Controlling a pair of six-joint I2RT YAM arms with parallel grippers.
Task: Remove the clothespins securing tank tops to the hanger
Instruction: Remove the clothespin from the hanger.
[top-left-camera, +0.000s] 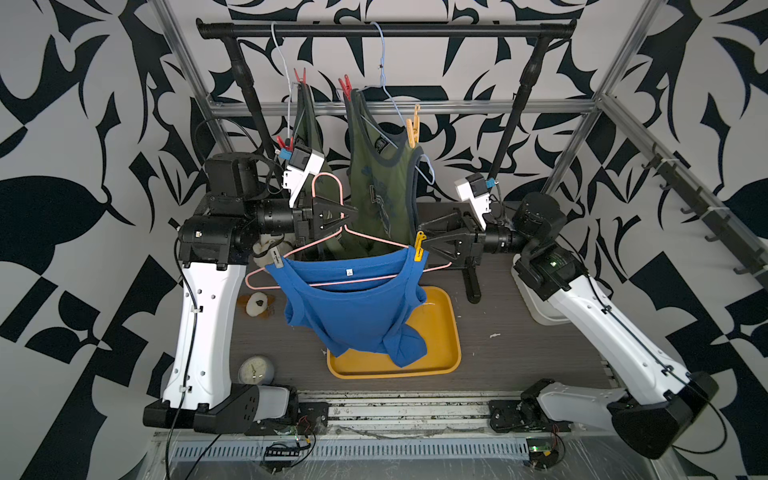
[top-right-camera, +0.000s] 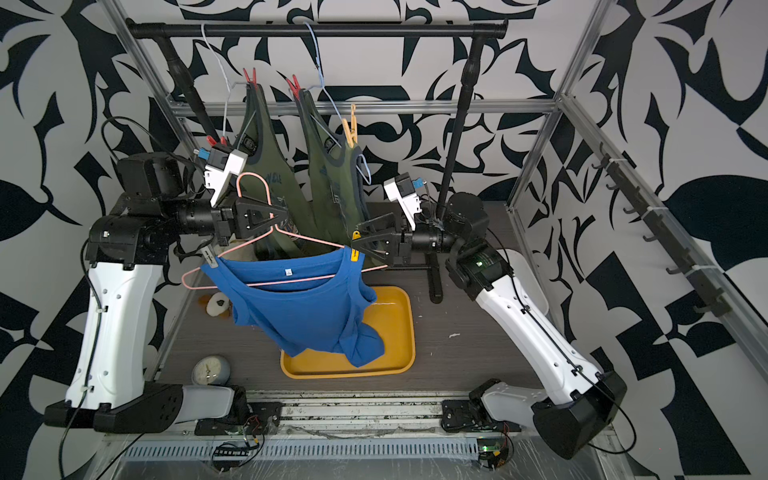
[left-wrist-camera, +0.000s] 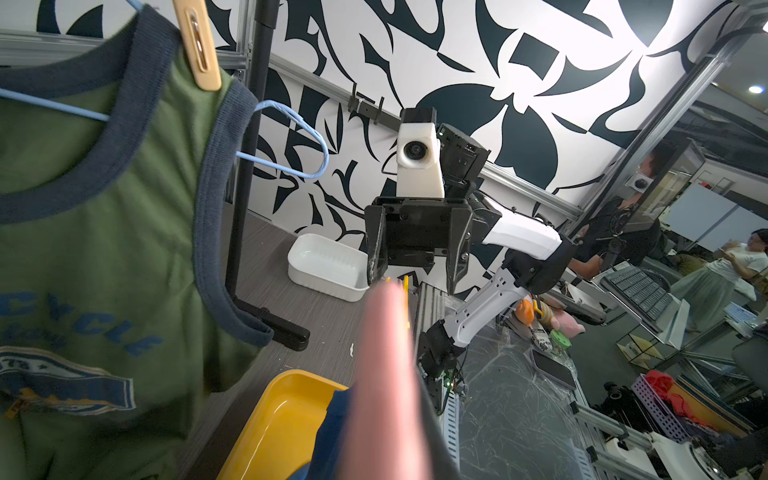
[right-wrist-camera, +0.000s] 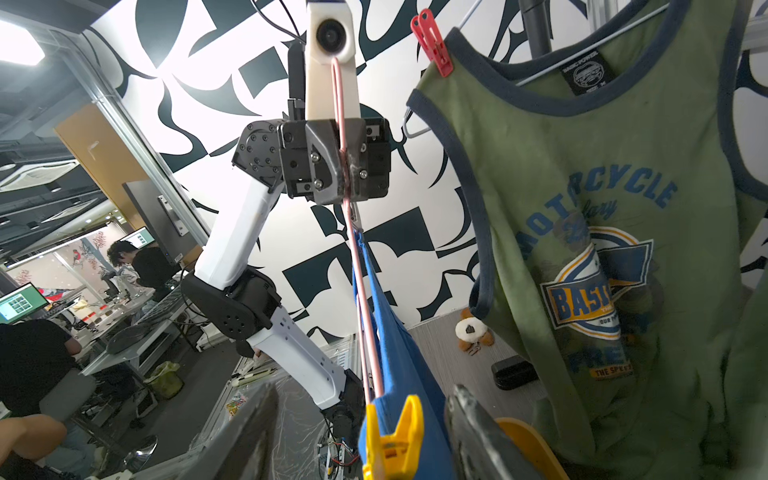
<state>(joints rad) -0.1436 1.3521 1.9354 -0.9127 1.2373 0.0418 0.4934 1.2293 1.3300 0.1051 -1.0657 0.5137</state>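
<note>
Both top views are looking down from high at the front, covering the whole rack (top-left-camera: 386, 30) and table (top-left-camera: 519, 332). Wrist cams are sitting close, facing each other across the pink hanger (right-wrist-camera: 361, 291), both catching one green tank top (left-wrist-camera: 104, 249).

Robotics lab: aluminium frame (top-left-camera: 399, 109) cell with printed backdrop panels (top-left-camera: 706, 62); beyond it, staffed desks with monitors (right-wrist-camera: 18, 303) and keyboard (left-wrist-camera: 640, 286).

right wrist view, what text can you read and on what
"MOTORCYCLE": chest of the green tank top.
Script line under it: unreadable.
"BASI", cut by a fold: its badge.
"THE SPE", cut off: under the badge.
Neck label: too small to read.
</note>
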